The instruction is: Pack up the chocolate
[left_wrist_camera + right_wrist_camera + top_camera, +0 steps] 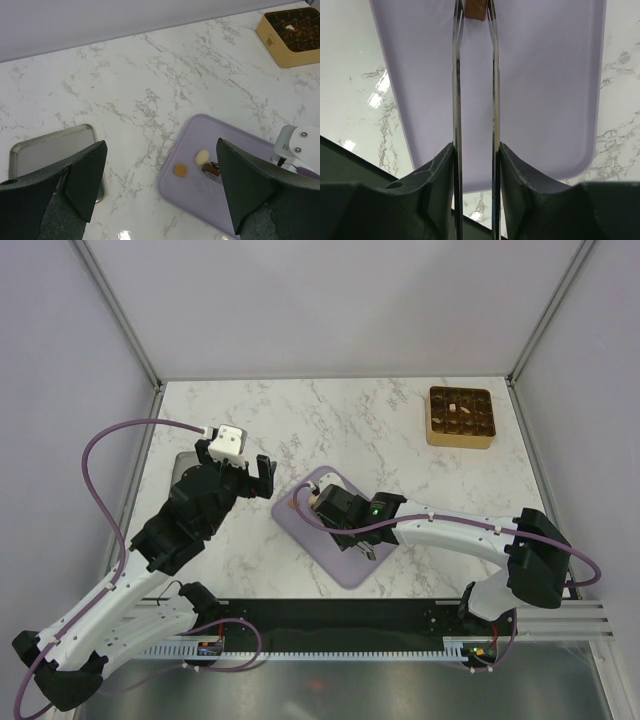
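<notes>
The lilac mat (345, 550) lies on the worktop (380, 420) just beyond the arm bases, and it is where the work sits. The right claw (318, 502) reaches over the mat's far-left corner. Its thin blades are drawn close together and closing on a brown piece (475, 9) that appears to rest on the mat. Just left of that piece, also on the mat, lie a cream oval piece (202, 157) and a tan square piece (180, 170), apart from each other and untouched.

The left claw (161, 150) hangs to the left of the mat with its fingers (85, 175) spread wide and holding nothing. Beneath it, well left of the mat, a metal tray (55, 150) lies bare.

Far beyond the mat, towards the right back corner, stands the gold tray (460, 440). Several of its compartments already hold chocolate, though how many cannot be counted from here.

The packing looks well advanced: three pieces remain on the mat, one of them between the blades. It has yet to be lifted, carried to the tray and dropped into a free compartment, and the other two must follow. The worktop between the mat and the tray is open marble, and the left arm stands off that path.
</notes>
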{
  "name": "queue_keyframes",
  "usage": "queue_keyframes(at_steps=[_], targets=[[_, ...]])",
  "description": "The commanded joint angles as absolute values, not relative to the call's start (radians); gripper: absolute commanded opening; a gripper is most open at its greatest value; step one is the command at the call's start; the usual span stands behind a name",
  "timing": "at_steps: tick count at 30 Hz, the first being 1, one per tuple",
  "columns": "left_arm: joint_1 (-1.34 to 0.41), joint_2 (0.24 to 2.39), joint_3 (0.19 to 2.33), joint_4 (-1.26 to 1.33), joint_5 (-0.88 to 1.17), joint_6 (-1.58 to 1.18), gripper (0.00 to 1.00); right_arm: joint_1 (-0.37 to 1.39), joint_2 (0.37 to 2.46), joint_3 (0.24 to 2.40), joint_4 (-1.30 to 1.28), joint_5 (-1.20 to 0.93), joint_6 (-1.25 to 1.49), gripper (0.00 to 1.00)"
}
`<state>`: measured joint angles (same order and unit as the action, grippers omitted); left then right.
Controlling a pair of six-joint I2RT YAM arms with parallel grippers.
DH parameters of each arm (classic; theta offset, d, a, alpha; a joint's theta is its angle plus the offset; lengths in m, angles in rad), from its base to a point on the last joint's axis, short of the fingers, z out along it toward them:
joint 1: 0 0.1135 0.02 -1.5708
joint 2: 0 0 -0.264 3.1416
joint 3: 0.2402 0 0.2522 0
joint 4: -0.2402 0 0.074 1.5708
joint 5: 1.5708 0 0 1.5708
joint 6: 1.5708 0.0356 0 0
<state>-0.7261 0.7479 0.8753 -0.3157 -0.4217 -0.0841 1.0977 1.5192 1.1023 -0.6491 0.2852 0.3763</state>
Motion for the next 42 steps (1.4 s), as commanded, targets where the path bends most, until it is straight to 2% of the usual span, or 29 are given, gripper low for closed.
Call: queue_keyframes(at_steps=[1, 9, 18, 26, 30, 35, 42], targets=[[-0.729, 0.747, 0.867, -0.272, -0.454, -0.034, 0.98, 1.106, 1.499, 1.111, -0.626, 0.282, 0.374, 0.44], [-0.729, 0.747, 0.867, -0.271, -0.454, -0.034, 0.98, 1.106, 1.479, 1.164, -0.707, 0.330, 0.373, 0.35], [-0.730, 0.746, 0.867, -0.272, -0.454, -0.034, 0.98, 1.069, 1.437, 1.236, -0.814, 0.425, 0.342, 0.31], [-0.729, 0.747, 0.868, -0.272, -0.449, -0.035, 0.98, 0.750, 1.381, 1.314, -0.834, 0.446, 0.261, 0.30], [-0.730, 0.750, 0.867, -0.272, -0.448, -0.037, 0.98, 0.565, 1.454, 1.409, -0.824, 0.520, 0.227, 0.30], [-0.730, 0.750, 0.867, -0.271, -0.445, -0.037, 0.98, 0.414, 1.574, 1.538, -0.821, 0.571, 0.216, 0.30], [-0.730, 0.744, 0.867, -0.272, -0.445, -0.038, 0.98, 0.188, 1.687, 1.646, -0.799, 0.427, 0.235, 0.30]])
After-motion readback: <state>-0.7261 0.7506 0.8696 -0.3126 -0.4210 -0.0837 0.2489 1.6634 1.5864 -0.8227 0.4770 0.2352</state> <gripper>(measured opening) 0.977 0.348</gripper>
